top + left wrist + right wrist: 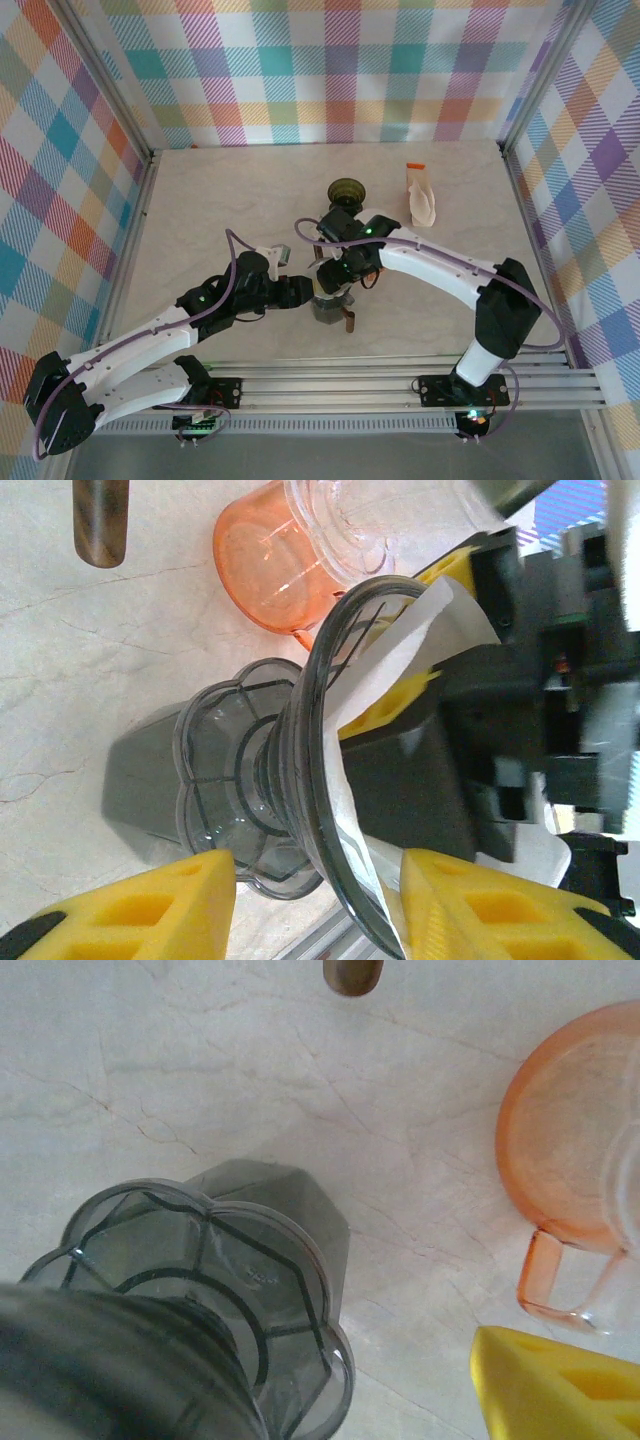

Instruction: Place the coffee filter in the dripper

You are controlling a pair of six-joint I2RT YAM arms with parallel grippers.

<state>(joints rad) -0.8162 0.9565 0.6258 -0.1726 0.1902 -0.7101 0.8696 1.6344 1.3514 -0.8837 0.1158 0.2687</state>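
I see the dripper [225,780] in the lower middle of my left wrist view. It is smoky, see-through grey, its scalloped foot to the left and its wide round rim to the right. The white paper coffee filter [400,650] sits partly inside the cone, with one corner poking past the rim toward the upper right.

A robot test booth: plaid walls [330,70], aluminium rails [340,390], marble-look tabletop [230,190].

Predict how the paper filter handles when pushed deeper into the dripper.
Probably floppy: the paper filter is thin and curves along the dripper wall. Likely very light, so it may spring back or shift. Its free edge sticks past the rim and could crease.
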